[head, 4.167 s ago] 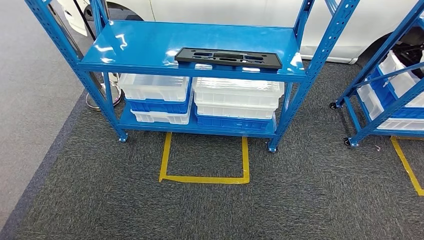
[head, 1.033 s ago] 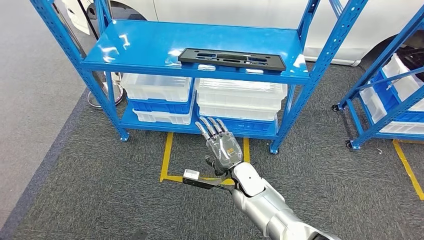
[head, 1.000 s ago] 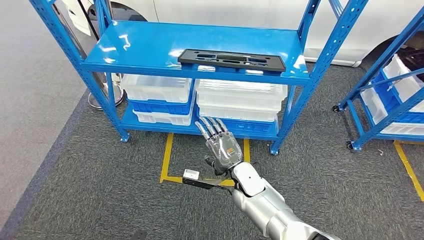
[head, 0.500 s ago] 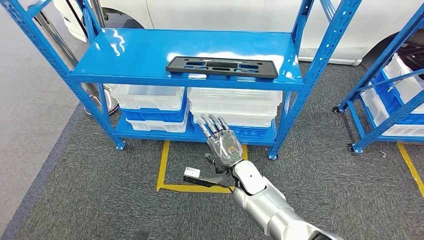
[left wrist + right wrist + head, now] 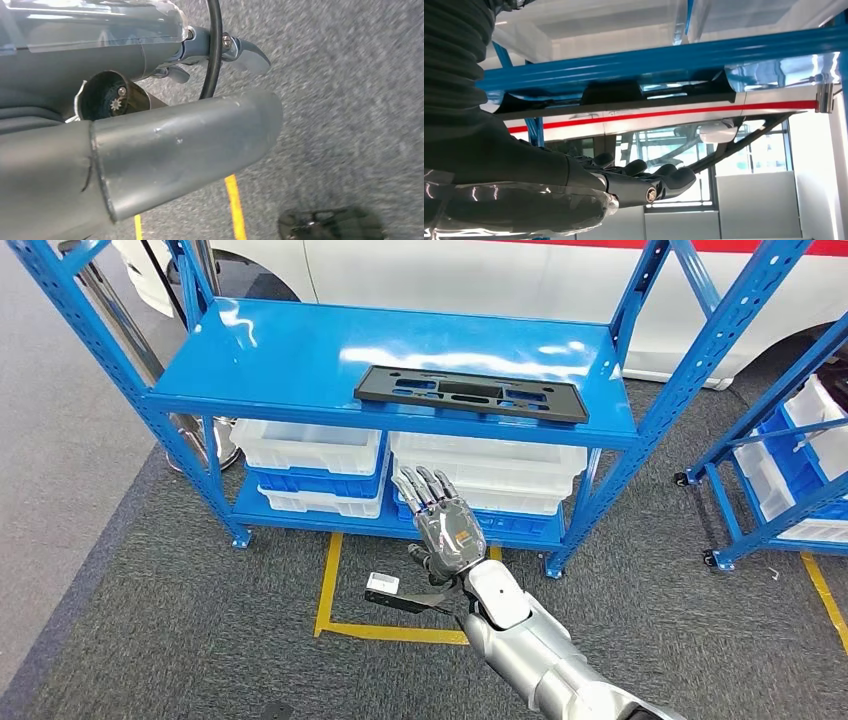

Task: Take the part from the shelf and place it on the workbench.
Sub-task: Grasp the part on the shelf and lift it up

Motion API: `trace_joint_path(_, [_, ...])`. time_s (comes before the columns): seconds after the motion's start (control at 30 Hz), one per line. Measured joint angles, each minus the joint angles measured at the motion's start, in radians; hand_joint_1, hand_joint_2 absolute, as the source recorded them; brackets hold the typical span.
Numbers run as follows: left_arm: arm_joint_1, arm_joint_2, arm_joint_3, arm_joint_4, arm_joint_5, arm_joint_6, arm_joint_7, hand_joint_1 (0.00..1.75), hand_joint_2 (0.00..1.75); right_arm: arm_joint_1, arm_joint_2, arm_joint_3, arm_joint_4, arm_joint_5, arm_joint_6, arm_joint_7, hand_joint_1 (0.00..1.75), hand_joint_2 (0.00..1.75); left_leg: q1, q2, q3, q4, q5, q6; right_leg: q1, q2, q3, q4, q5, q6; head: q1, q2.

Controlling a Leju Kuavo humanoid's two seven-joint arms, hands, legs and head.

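Between the earlier head views and this one the whole picture has shifted, so the camera is judged to have moved rather than the things: the blue shelf (image 5: 300,350) is now seen closer and slightly more at a slant. The right hand (image 5: 445,525), absent from the earliest picture, has been raised in front of the body and is held flat, its fingers (image 5: 420,487) extended and slightly apart, with nothing in them. It is seen in front of the white bins (image 5: 480,475) on the lower level and well apart from the part (image 5: 472,393). That part, a long black flat piece with cut-outs, lies untouched along the front edge of the upper deck, towards its right end. The left hand (image 5: 150,140) is seen hanging over grey carpet (image 5: 350,100) with yellow tape (image 5: 235,205); whether its fingers are spread or curled cannot be told. From this it is judged that the approach is nearly done and the reach only begun: the right hand must reach forward over the deck edge before the part can be taken.
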Motion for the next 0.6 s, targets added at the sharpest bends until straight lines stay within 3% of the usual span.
trace_joint_path(0.07, [-0.001,-0.001,0.0,0.002,0.0,0.0,0.001,0.0,0.0,0.0,-0.002,0.0,0.0,-0.001,0.0,0.002,0.0,1.75,-0.001,0.0,0.011,-0.004,-0.011,-0.005,0.009,0.0,0.024,-0.086,0.049,-0.02,0.0,0.0])
trace_joint_path(0.13, [-0.002,-0.001,0.0,0.003,0.0,0.001,0.002,0.0,0.0,0.001,-0.004,0.0,0.0,-0.003,-0.001,0.006,0.0,1.75,0.0,0.0,0.015,-0.001,-0.01,-0.015,0.012,0.001,0.035,-0.108,0.051,-0.029,0.0,0.0])
trace_joint_path(0.2, [0.0,0.001,0.0,0.003,0.0,0.002,0.002,0.0,0.0,0.001,-0.006,0.0,-0.001,-0.006,-0.002,0.01,0.0,1.75,-0.001,0.001,0.009,0.026,-0.014,-0.023,0.003,0.001,0.058,-0.125,0.054,-0.034,-0.001,0.0])
trace_joint_path(0.27, [-0.001,0.002,0.0,0.003,-0.001,0.004,0.003,0.0,0.0,-0.001,-0.007,0.0,-0.003,-0.007,-0.002,0.011,0.0,1.75,0.003,0.002,-0.036,0.11,-0.047,-0.033,-0.007,-0.002,0.081,-0.139,0.05,-0.038,-0.004,0.0])
trace_joint_path(0.33, [-0.003,0.002,0.0,0.003,-0.002,0.004,0.003,0.0,0.0,0.001,-0.008,0.0,-0.003,-0.009,-0.002,0.012,0.0,1.75,0.014,0.003,-0.113,0.228,-0.094,-0.048,-0.01,-0.003,0.091,-0.142,0.041,-0.039,-0.006,0.0])
trace_joint_path(0.37, [-0.002,0.003,0.0,0.003,-0.002,0.004,0.003,0.0,0.0,0.004,-0.009,0.0,-0.003,-0.01,-0.002,0.012,0.0,1.75,0.02,0.003,-0.143,0.263,-0.103,-0.056,-0.012,-0.002,0.096,-0.14,0.035,-0.036,-0.006,0.0])
trace_joint_path(0.4, [0.0,0.004,0.0,0.003,-0.002,0.005,0.003,0.0,0.0,0.006,-0.01,0.0,-0.003,-0.01,-0.002,0.012,0.0,1.75,0.026,0.003,-0.157,0.265,-0.09,-0.064,-0.015,-0.001,0.101,-0.138,0.028,-0.032,-0.006,0.0])
trace_joint_path(0.43, [0.002,0.005,0.0,0.003,-0.002,0.005,0.003,0.0,0.0,0.008,-0.01,0.0,-0.003,-0.01,-0.002,0.012,0.0,1.75,0.031,0.004,-0.153,0.232,-0.055,-0.072,-0.02,0.0,0.107,-0.134,0.02,-0.027,-0.006,0.0])
trace_joint_path(0.5, [0.003,0.006,0.0,0.003,-0.003,0.005,0.003,0.0,0.0,0.009,-0.011,0.0,-0.003,-0.01,-0.002,0.014,0.0,1.75,0.039,0.006,-0.111,0.099,0.034,-0.088,-0.028,0.002,0.119,-0.121,0.0,-0.011,-0.007,0.0])
trace_joint_path(0.57, [0.001,0.007,0.0,0.004,-0.004,0.004,0.003,0.0,0.0,0.008,-0.012,0.0,-0.005,-0.01,-0.003,0.019,0.0,1.75,0.037,0.008,-0.084,0.017,0.059,-0.081,-0.028,0.001,0.118,-0.108,-0.017,0.005,-0.01,0.0])
trace_joint_path(0.6, [0.0,0.006,0.0,0.004,-0.005,0.004,0.003,0.0,0.0,0.008,-0.013,0.0,-0.006,-0.009,-0.004,0.024,0.0,1.75,0.034,0.007,-0.084,0.014,0.049,-0.071,-0.025,0.0,0.117,-0.105,-0.022,0.011,-0.011,0.0])
